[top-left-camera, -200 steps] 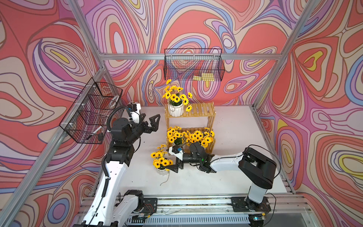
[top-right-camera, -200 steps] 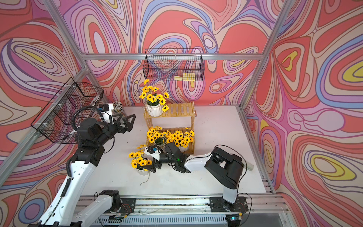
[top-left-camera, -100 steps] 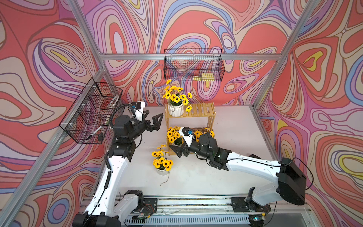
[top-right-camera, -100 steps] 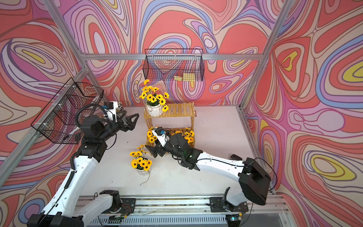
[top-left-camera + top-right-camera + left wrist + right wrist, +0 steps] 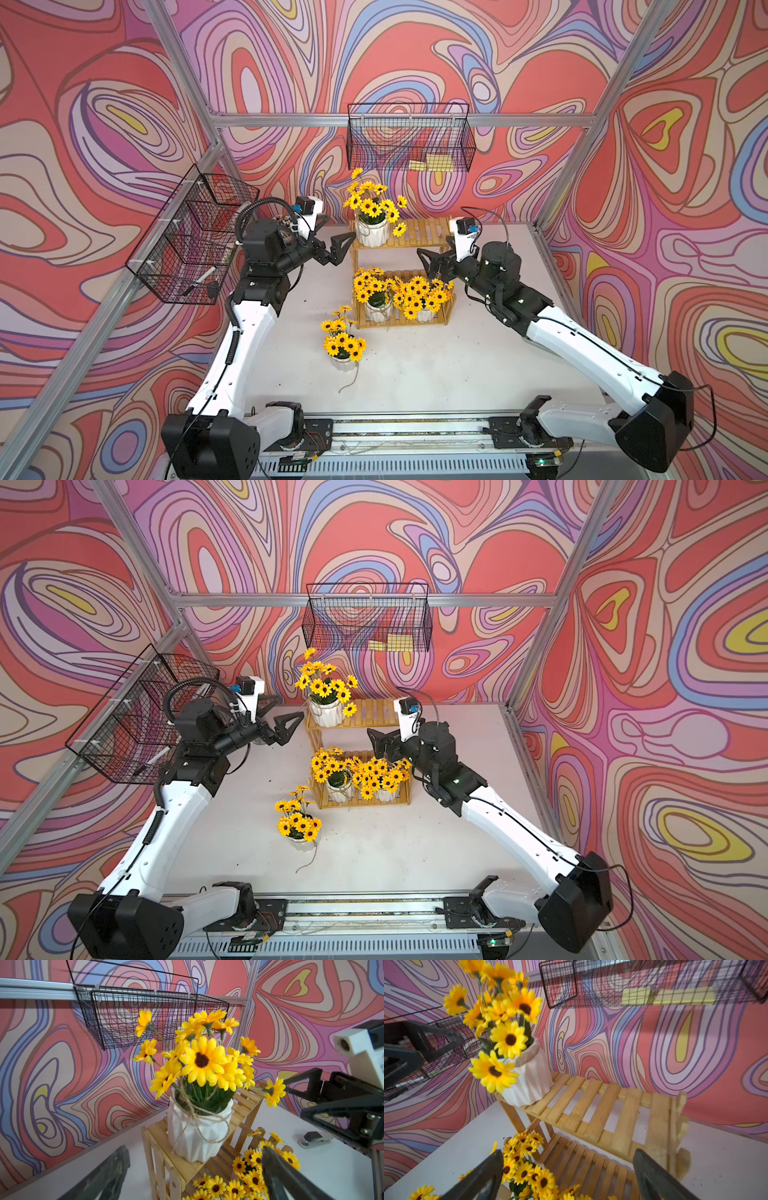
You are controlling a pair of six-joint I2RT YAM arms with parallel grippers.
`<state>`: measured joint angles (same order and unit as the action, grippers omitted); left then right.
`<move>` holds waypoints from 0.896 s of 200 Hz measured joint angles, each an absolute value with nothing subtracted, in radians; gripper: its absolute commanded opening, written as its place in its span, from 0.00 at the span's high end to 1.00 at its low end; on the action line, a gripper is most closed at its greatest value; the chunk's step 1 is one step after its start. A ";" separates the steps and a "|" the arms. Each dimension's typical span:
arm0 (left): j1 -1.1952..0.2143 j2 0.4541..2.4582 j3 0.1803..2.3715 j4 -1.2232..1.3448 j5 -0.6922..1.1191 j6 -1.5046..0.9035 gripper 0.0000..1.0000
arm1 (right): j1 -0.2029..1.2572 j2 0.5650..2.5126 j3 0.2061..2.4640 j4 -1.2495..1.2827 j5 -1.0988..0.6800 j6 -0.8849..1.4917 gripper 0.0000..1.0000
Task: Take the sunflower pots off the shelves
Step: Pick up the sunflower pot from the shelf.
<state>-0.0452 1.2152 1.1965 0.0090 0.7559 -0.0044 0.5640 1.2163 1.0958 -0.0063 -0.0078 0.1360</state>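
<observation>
The shelves point(image 5: 424, 235) stand at the back middle of the white table in both top views. One sunflower pot point(image 5: 372, 232) sits on the left end of the top tier. Two more sunflower pots point(image 5: 377, 309) point(image 5: 424, 313) share the lower tier. Another pot point(image 5: 344, 361) stands on the table in front of the shelves' left corner. My left gripper point(image 5: 341, 249) hovers open just left of the top pot point(image 5: 197, 1136), which sits ahead of its fingers and apart from them. My right gripper point(image 5: 428, 262) is open at the shelves' right side, above the lower flowers point(image 5: 529, 1172), holding nothing.
A black wire basket point(image 5: 409, 141) hangs on the back wall above the shelves, and another point(image 5: 191, 241) on the left wall behind my left arm. A stapler point(image 5: 314, 1138) lies on the table right of the shelves. The aluminium frame posts bound the table.
My right arm has drawn back from the pot on the table and swung up to the shelves' right side. My left gripper has moved closer to the top pot.
</observation>
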 measured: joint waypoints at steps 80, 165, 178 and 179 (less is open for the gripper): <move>-0.038 1.349 1.201 0.087 0.850 0.027 0.00 | 0.308 1.176 1.078 -0.039 -0.106 0.196 0.02; -0.038 1.471 1.293 0.186 0.976 0.022 0.00 | 0.256 1.229 1.033 -0.011 -0.202 0.237 0.02; -0.038 1.499 1.309 0.195 1.002 0.018 0.00 | 0.256 1.234 1.032 -0.006 -0.208 0.237 0.02; -0.038 1.502 1.311 0.196 1.004 0.017 0.00 | 0.256 1.234 1.032 -0.006 -0.209 0.237 0.02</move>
